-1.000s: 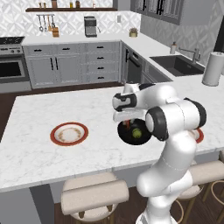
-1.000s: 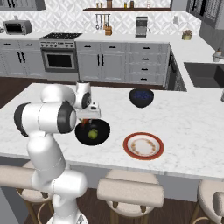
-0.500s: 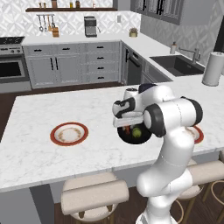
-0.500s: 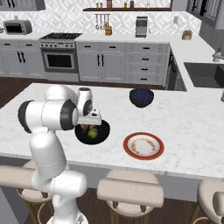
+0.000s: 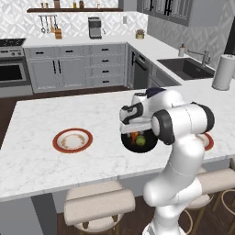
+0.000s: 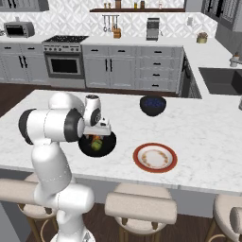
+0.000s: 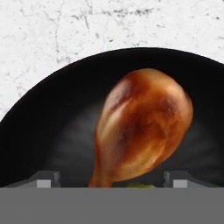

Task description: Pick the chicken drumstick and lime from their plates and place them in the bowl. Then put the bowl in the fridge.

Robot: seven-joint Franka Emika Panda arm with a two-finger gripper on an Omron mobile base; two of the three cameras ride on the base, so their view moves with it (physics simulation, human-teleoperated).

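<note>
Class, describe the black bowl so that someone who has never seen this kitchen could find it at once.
On the white marble island, look near the front edge, just under the robot's gripper. The black bowl sits there between two red-rimmed plates, holding a brown chicken drumstick and a green lime. The smaller dark blue bowl sits farther back.

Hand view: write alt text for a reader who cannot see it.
A glossy orange-brown chicken drumstick lies in a black bowl, its narrow bone end toward the camera. The two finger tips of the gripper stand apart on either side of it, a sliver of green lime between them, white marble counter beyond the rim.
</note>
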